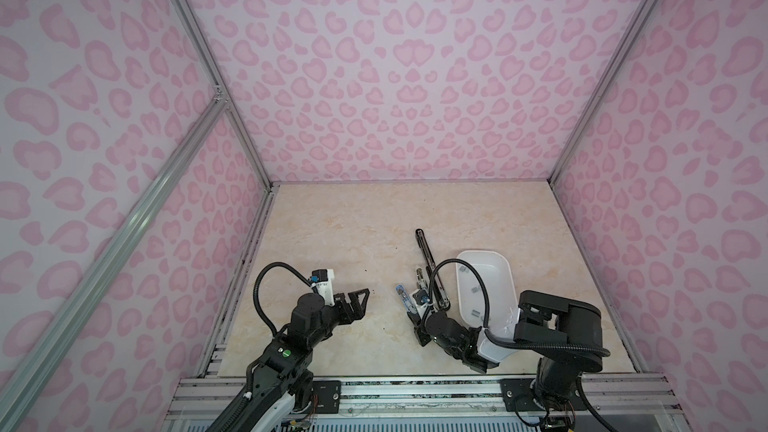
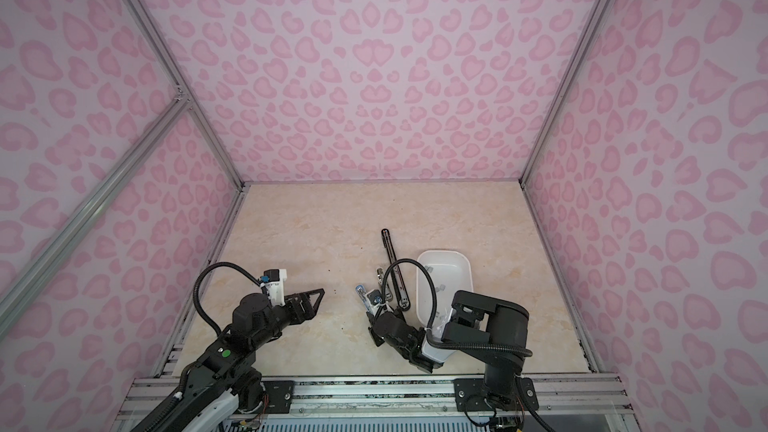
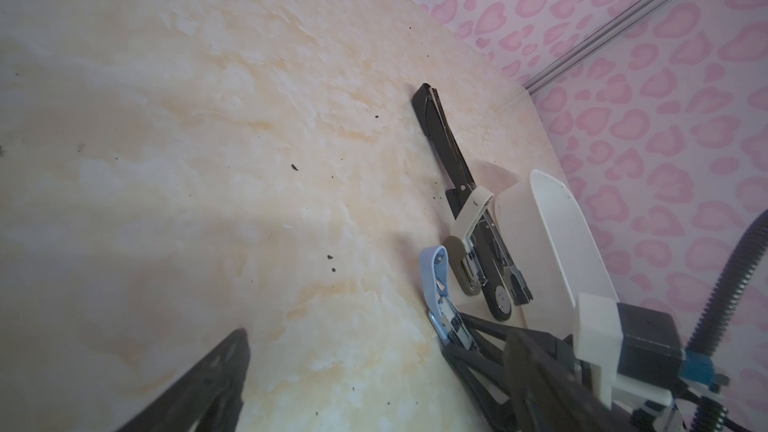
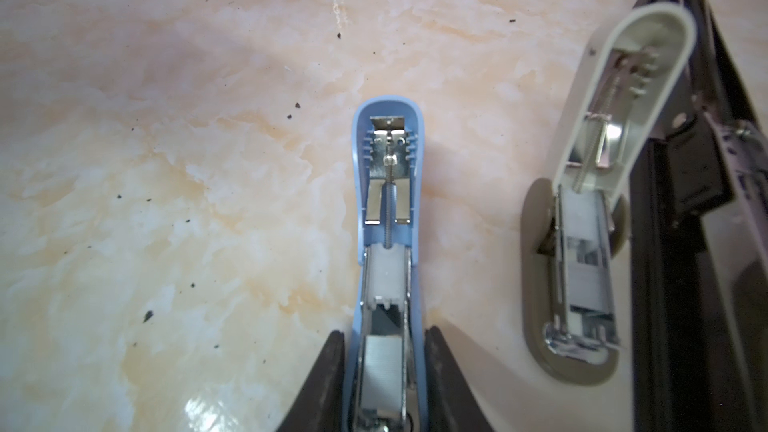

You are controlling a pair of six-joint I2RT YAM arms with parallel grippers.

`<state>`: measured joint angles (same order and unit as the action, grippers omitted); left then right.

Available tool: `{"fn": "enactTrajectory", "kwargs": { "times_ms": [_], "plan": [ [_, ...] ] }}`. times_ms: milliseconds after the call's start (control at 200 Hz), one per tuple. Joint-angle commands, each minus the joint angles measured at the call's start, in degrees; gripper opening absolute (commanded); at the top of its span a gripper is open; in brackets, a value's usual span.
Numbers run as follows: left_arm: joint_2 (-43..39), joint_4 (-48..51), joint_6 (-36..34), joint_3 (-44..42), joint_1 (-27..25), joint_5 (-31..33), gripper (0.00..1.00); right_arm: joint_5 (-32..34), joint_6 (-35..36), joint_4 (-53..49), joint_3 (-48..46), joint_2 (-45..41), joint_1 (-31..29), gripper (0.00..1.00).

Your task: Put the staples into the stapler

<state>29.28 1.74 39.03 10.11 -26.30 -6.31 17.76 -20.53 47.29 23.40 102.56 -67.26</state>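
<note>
A small blue stapler (image 4: 388, 209) (image 1: 405, 299) (image 2: 362, 293) (image 3: 434, 280) lies opened flat on the table, a grey strip of staples (image 4: 384, 371) in its channel. My right gripper (image 4: 384, 347) (image 1: 413, 314) is shut on its rear body, its fingers (image 4: 328, 371) pressed against both blue sides. More staples (image 1: 473, 290) (image 2: 428, 270) lie in the white tray (image 1: 505, 261). My left gripper (image 1: 358, 300) (image 3: 382, 367) hovers open and empty over bare table, to the left of the stapler.
A beige stapler (image 4: 615, 151) (image 3: 469, 222) lies open beside the blue one, a strip in its channel. A long black stapler (image 1: 428, 259) (image 2: 392, 259) (image 3: 449, 147) stretches between it and the tray. Pink patterned walls enclose the table.
</note>
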Motion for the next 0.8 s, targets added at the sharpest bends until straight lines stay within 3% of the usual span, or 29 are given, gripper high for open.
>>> {"fn": "enactTrajectory", "kwargs": {
  "times_ms": [0,355,795],
  "plan": [
    [0.76,-3.81,0.96,0.67,-0.32,-1.15,0.96,-5.36,-0.9,-11.74,-1.05,1.7,-0.41,0.25],
    [6.62,-10.62,2.86,-0.45,-2.42,-1.44,0.96,-7.81,-0.28,-7.53,-1.34,3.41,-0.5,0.24],
    [30.34,-26.57,5.38,3.85,-9.12,1.51,0.99,-10.66,-0.16,-3.7,-0.59,6.23,-0.94,0.21]
  ]
}}
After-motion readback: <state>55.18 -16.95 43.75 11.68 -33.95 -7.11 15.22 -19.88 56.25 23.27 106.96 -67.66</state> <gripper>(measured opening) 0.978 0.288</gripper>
